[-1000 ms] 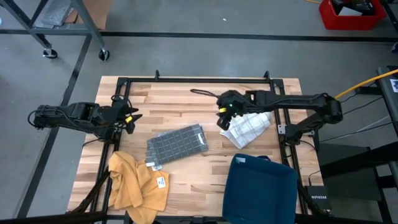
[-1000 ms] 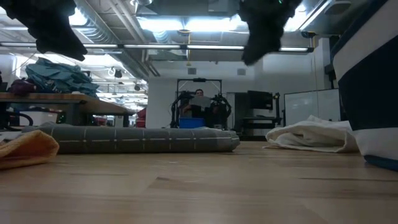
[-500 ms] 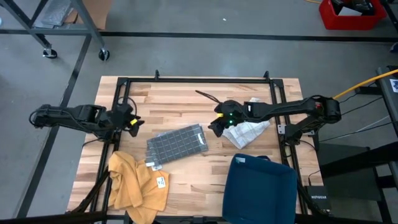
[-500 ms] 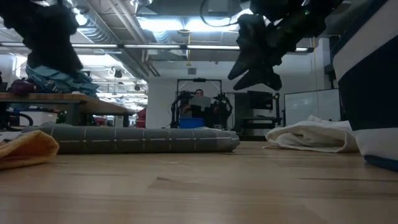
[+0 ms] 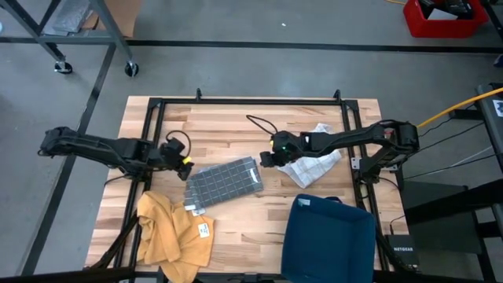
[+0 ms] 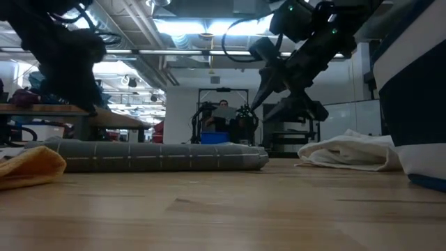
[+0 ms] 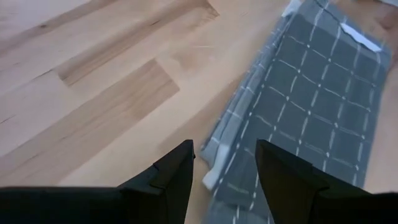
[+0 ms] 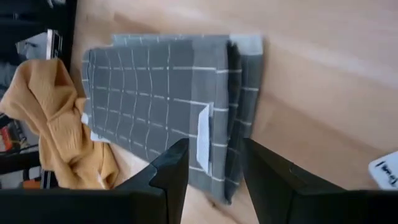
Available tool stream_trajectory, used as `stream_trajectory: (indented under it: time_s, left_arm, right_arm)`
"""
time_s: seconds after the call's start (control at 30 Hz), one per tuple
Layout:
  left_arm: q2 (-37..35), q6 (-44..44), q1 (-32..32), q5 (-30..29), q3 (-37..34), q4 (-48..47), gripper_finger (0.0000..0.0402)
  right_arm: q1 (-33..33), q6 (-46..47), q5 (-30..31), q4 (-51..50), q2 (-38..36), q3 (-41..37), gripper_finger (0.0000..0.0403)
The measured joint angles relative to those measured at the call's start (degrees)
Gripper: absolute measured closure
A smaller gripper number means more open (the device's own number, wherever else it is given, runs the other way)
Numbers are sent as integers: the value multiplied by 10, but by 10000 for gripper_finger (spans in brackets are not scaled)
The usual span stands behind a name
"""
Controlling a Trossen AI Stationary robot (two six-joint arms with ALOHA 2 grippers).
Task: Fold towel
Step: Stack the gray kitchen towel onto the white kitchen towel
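A grey towel with a white grid [image 5: 224,182] lies folded flat on the middle of the wooden table; it also shows as a low roll [image 6: 153,155] in the low view. My left gripper [image 5: 187,163] hovers open just off the towel's left end, with the towel's corner [image 7: 217,149] ahead of its fingers [image 7: 224,180]. My right gripper [image 5: 266,159] hovers open over the towel's right end [image 8: 242,68], its fingers [image 8: 211,174] apart. In the low view both grippers [image 6: 286,90] hang clear above the towel.
A crumpled white checked towel [image 5: 314,163] lies right of the grey one, under the right arm. An orange cloth [image 5: 173,228] is bunched at the near left corner. A dark blue bin [image 5: 328,240] stands at the near right edge.
My left gripper has travelled toward the table's right, up to the grey towel's left end. My right gripper has moved left and down, off the white towel and toward the grey towel's right end. The towels have stayed where they were.
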Motion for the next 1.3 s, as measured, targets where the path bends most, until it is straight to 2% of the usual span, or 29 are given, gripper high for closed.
stream_trajectory:
  time_s: [0.1,0.33,0.57,1.03,1.3]
  left_arm:
    - [33,0,4,-2,0,28,237]
    - [108,93,7,46,0,166,238]
    - [208,156,7,66,0,291,238]
    - [413,171,20,66,0,562,238]
    - [492,168,57,62,13,600,238]
  right_arm:
    - [8,0,7,11,2,0,256]
    - [32,-1,6,43,2,0,256]
    - [38,-15,11,48,2,0,256]
    - [38,-77,13,60,2,0,256]
    - [38,-96,13,60,2,0,256]
